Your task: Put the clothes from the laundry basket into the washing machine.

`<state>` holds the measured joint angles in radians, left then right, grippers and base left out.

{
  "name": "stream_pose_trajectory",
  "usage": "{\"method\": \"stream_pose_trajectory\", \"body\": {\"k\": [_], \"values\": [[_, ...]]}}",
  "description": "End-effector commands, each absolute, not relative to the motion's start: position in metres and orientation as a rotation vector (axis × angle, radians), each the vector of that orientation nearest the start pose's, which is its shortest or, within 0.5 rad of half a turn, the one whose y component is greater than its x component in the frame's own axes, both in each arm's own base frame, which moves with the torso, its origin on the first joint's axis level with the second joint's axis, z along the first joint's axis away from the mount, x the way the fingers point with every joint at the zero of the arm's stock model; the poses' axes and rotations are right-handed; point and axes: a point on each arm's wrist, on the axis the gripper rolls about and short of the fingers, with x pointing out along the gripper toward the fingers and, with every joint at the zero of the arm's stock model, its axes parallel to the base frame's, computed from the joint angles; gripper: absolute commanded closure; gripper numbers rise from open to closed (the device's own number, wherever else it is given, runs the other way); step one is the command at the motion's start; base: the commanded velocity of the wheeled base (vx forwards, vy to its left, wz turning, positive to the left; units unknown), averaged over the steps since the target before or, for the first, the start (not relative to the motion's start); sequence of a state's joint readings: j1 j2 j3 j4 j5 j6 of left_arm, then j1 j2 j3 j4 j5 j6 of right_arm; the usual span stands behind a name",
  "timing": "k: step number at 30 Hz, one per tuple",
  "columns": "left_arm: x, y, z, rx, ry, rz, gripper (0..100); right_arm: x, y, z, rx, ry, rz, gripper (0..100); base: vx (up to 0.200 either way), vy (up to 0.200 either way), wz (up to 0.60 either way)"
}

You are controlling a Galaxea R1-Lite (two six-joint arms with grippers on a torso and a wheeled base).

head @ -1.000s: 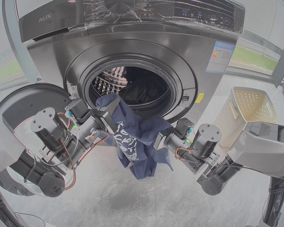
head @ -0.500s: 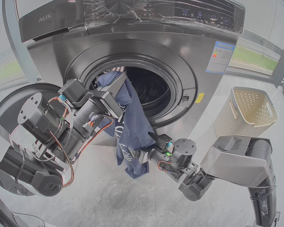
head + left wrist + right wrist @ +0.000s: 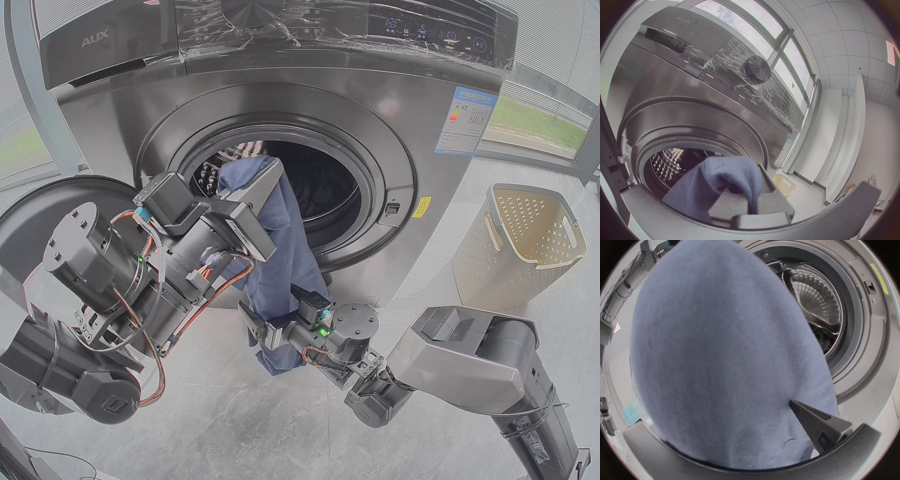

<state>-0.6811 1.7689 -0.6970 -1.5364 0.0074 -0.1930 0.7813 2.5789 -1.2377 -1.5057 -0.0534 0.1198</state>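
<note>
1. The washing machine [image 3: 387, 112] stands straight ahead with its round door [image 3: 56, 212] swung open to the robot's left. The drum opening [image 3: 325, 181] is uncovered.
2. A navy garment [image 3: 281, 262] hangs in front of the opening. Its top is at the left part of the rim and its lower end dangles below the front panel, above the tiled floor [image 3: 250, 425].
3. The left arm comes in from the left, its wrist angled up and toward the machine. The left gripper [image 3: 256, 187] sits at the mouth of the drum with its fingers [image 3: 750, 203] clamped on the garment's top edge. The left wrist view shows the cloth [image 3: 725, 172] folded over them.
4. The right arm is bent low and crosses in front of the machine from the right. The right gripper [image 3: 256, 322] is at the garment's lower part, pointing to the robot's left.
5. In the right wrist view, one of the right gripper's fingers [image 3: 822, 424] stands bare, in front of the cloth [image 3: 725, 365] near its edge. The other is hidden under the fabric, so the fingers are spread rather than pinched.
6. Dark laundry [image 3: 319, 187] already lies inside the drum, behind the hanging garment.
7. The cream laundry basket [image 3: 494, 262] stands on the floor to the right of the machine, well apart from both arms, its mouth facing up.
</note>
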Motion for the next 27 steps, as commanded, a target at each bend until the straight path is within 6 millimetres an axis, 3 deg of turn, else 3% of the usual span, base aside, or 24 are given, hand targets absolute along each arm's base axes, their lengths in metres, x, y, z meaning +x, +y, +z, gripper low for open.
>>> {"method": "stream_pose_trajectory", "body": {"k": [1,5,6,17,21,23,25,27], "values": [[0.235,-0.191,0.221,-0.342,-0.377,-0.707,100,0.346,0.332,0.005,0.176,-0.101,0.720,0,0.000,0.000,0.00],[0.234,-0.190,0.223,-0.344,-0.382,-0.707,100,0.359,0.325,-0.002,0.177,-0.108,0.679,0,0.000,0.000,0.00],[0.234,-0.189,0.223,-0.343,-0.383,-0.704,100,0.363,0.321,-0.002,0.178,-0.110,0.665,100,0.000,0.000,0.00],[0.236,-0.186,0.220,-0.344,-0.373,-0.677,100,0.377,0.299,0.017,0.198,-0.148,0.613,100,0.000,0.000,0.00],[0.240,-0.179,0.217,-0.335,-0.364,-0.645,100,0.373,0.289,0.033,0.204,-0.159,0.603,100,0.000,0.000,0.00],[0.246,-0.168,0.209,-0.318,-0.340,-0.605,100,0.367,0.277,0.053,0.216,-0.180,0.592,100,0.000,0.000,0.00],[0.246,-0.168,0.209,-0.318,-0.340,-0.605,100,0.367,0.277,0.053,0.216,-0.180,0.592,100,0.000,0.000,0.00],[0.252,-0.150,0.193,-0.285,-0.283,-0.550,100,0.352,0.257,0.076,0.221,-0.169,0.582,100,0.000,0.000,0.00]]}}
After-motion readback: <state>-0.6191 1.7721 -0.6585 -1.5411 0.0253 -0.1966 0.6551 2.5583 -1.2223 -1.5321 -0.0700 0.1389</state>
